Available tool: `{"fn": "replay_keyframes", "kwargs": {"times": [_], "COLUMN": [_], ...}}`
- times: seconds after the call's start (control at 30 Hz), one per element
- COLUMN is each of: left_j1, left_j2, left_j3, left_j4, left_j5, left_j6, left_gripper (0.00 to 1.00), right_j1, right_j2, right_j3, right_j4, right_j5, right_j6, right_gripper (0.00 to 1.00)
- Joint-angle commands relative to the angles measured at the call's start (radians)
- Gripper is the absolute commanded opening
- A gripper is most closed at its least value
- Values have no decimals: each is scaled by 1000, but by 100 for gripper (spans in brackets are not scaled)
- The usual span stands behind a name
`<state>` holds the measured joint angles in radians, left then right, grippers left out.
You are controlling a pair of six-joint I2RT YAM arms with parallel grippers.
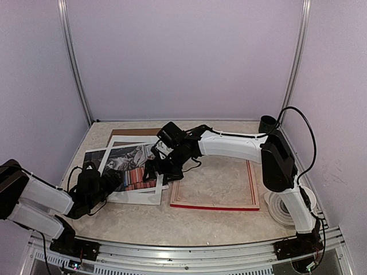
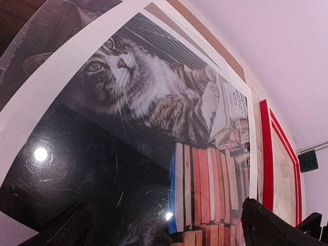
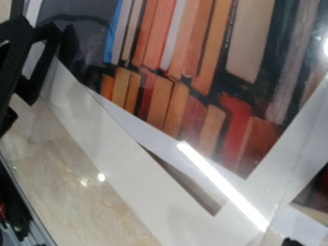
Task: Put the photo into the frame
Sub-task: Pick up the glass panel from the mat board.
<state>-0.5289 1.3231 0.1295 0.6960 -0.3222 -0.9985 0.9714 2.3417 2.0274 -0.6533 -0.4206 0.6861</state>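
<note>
Your left tool (image 1: 117,182) hangs low over the photo (image 1: 136,179), fingers spread wide and holding nothing. Your right tool (image 1: 155,171) is spread just as wide, down by the photo's right side. The photo lies flat on the left of the counter (image 1: 143,223), under the white mat (image 1: 140,198) and over a brown board (image 1: 129,133). The frame (image 1: 213,206) lies just right of the mat, red edge showing.

Pale lilac walls (image 1: 183,57) were joined by aluminium corner posts (image 1: 75,63), a beige marbled tabletop (image 1: 143,223) was edged by a metal rail (image 1: 200,252)
</note>
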Motion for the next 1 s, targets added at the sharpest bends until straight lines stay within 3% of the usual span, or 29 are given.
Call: {"fn": "replay_keyframes", "kwargs": {"times": [0.0,0.6,0.97], "left_j1": [-15,-19,-25], "left_j2": [6,25,30], "left_j3": [2,22,20], "left_j4": [-41,-47,-48], "left_j5": [-9,-6,-3], "left_j6": [5,18,18], "left_gripper": [99,99,99], "right_j1": [20,32,25], "right_j2": [42,110,75], "right_j3": [13,75,16], "right_j4": [-98,-106,-26], "right_j5": [36,-31,-127], "right_j6": [-41,-63,-31], "right_gripper": [99,99,99]}}
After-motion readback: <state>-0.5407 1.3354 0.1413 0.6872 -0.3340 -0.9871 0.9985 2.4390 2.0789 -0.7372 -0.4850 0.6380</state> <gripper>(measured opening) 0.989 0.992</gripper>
